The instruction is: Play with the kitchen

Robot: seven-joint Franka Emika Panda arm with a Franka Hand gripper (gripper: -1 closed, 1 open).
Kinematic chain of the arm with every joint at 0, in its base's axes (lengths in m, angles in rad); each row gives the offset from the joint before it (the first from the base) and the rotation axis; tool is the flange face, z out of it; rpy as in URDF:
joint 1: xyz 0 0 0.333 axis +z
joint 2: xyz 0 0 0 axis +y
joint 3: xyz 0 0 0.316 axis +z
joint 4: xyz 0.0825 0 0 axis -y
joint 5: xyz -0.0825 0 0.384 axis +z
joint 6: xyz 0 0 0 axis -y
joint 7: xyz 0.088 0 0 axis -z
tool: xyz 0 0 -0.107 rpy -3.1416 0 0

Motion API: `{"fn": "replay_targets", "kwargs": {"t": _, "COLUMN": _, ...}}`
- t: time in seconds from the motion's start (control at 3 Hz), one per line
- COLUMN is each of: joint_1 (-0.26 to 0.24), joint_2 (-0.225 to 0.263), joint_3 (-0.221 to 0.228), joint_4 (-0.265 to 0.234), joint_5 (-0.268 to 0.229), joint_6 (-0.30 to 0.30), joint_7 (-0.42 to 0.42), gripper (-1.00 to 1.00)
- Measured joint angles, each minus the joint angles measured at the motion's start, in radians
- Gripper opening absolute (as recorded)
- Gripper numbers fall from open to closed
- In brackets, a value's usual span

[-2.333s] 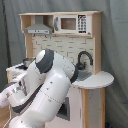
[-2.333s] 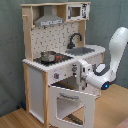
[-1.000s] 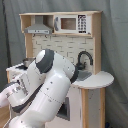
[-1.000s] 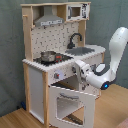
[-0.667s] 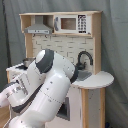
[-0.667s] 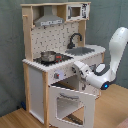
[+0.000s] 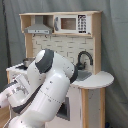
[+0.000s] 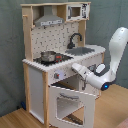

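The kitchen (image 8: 40, 80) is a toy of white panels and light wood, with a hood (image 8: 50, 20), a black faucet (image 8: 75, 39), a grey sink (image 8: 82, 50) and a small pot (image 8: 48, 56) on the hob. Its windowed oven door (image 8: 70, 102) stands open, swung out from the front. In the second exterior view my gripper (image 8: 75, 67) reaches in from the right and rests at the knob panel just under the countertop, above the open door. In the first exterior view my arm (image 7: 47, 90) hides the gripper and the kitchen's lower left; the faucet (image 7: 85, 59) shows behind it.
A toy microwave (image 7: 72, 23) sits on the top shelf. A rounded counter end (image 7: 102, 80) juts out beside the sink. The kitchen stands on a wooden floor (image 8: 15, 117) before a grey curtain (image 8: 10, 50). My forearm curves in at the second exterior view's right.
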Motion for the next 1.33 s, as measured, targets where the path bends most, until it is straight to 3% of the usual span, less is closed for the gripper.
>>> {"fn": "replay_targets", "kwargs": {"t": 1.33, "joint_1": 0.007, "joint_2": -0.002, "joint_3": -0.027, "joint_4": -0.019, "joint_5": -0.060, "joint_6": -0.021, "joint_7": -0.500, "gripper": -1.00}}
